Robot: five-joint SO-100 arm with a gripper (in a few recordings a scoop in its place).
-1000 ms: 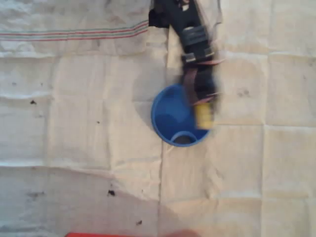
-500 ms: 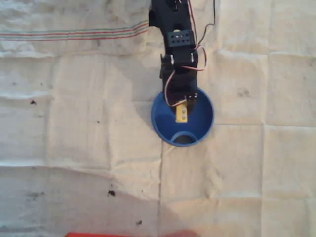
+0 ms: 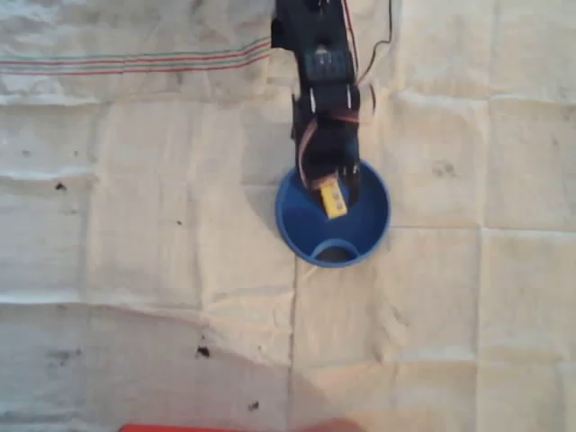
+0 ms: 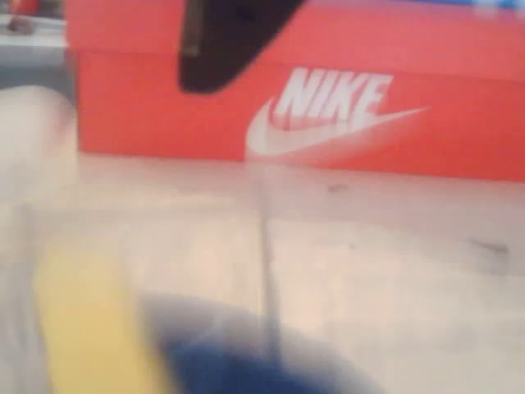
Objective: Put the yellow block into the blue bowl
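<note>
The yellow block (image 3: 333,197) hung above the inside of the blue bowl (image 3: 297,225) in the overhead view, tilted, at the tip of the tool (image 3: 336,187) — no longer pinched there, just being released. Carrying looked done; only the drop remained. The wrist view was blurred — block (image 4: 82,320), bowl rim (image 4: 246,369), a red shoebox (image 4: 410,98) beyond.

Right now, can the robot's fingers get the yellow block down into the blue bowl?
Probably yes. In the overhead view the yellow block sits at the fingers, already over the open blue bowl, and nothing looks to block the way inside.
</note>
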